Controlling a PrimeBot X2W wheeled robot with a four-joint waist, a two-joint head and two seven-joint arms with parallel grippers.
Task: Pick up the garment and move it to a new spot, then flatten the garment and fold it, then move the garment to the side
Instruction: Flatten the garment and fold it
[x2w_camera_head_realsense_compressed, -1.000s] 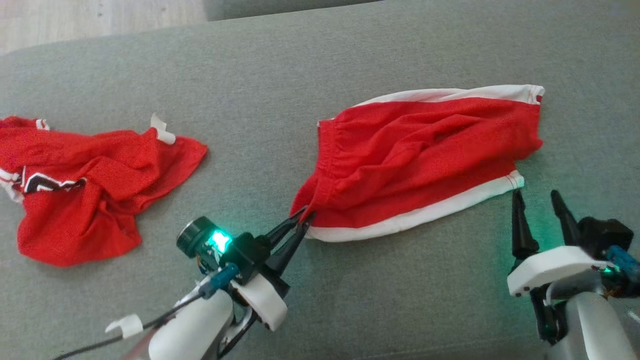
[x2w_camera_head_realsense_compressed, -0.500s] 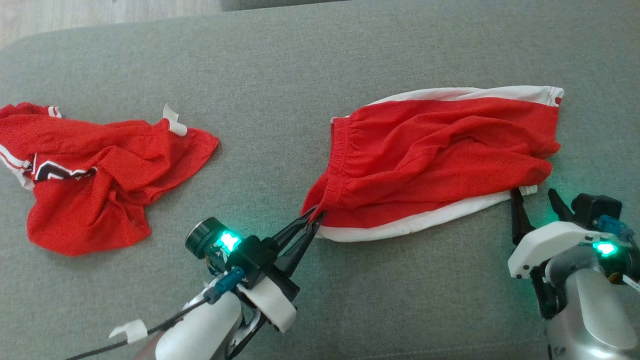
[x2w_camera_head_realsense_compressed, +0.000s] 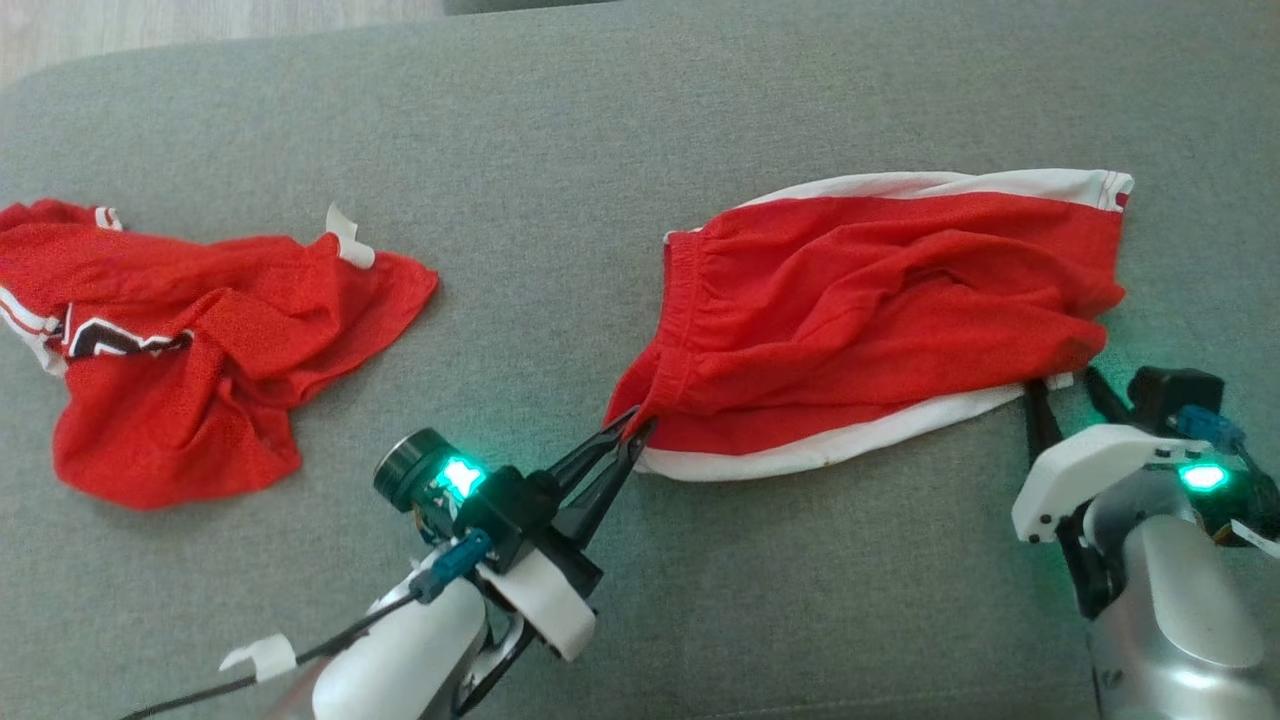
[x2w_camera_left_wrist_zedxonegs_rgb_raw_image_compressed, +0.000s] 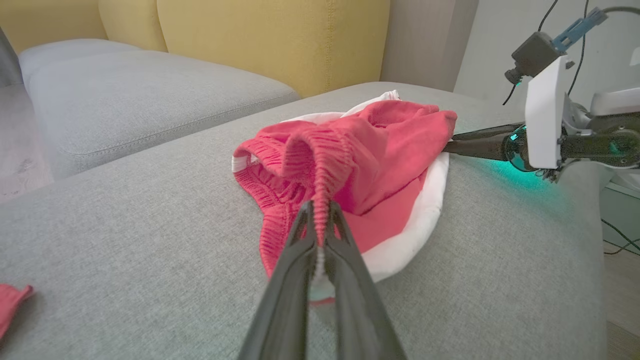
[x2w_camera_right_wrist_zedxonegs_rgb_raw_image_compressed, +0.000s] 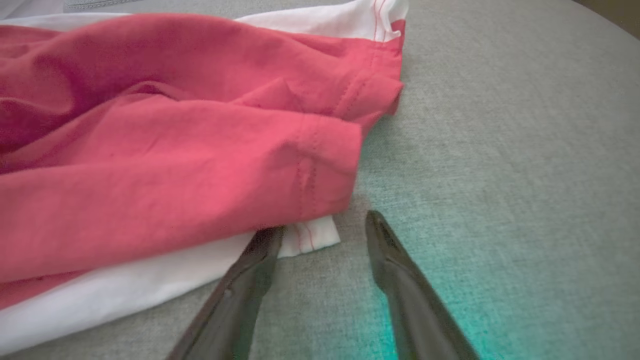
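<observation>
Got shorts (x2w_camera_head_realsense_compressed: 880, 310) right of centre on cushion (x2w_camera_head_realsense_compressed: 560, 150), jersey (x2w_camera_head_realsense_compressed: 190, 350) well apart at far left. Left gripper (x2w_camera_head_realsense_compressed: 640, 428) at shorts' near-left corner, pinching waistband (x2w_camera_left_wrist_zedxonegs_rgb_raw_image_compressed: 320, 160). Right gripper (x2w_camera_head_realsense_compressed: 1060, 385) at near-right corner, fingers (x2w_camera_right_wrist_zedxonegs_rgb_raw_image_compressed: 235, 295) spread, hem corner (x2w_camera_right_wrist_zedxonegs_rgb_raw_image_compressed: 312, 234) just inside the left one. Floor (x2w_camera_head_realsense_compressed: 200, 20) behind cushion, far left. Another seat (x2w_camera_left_wrist_zedxonegs_rgb_raw_image_compressed: 150, 100) beyond, backrest (x2w_camera_left_wrist_zedxonegs_rgb_raw_image_compressed: 250, 40) behind it.
</observation>
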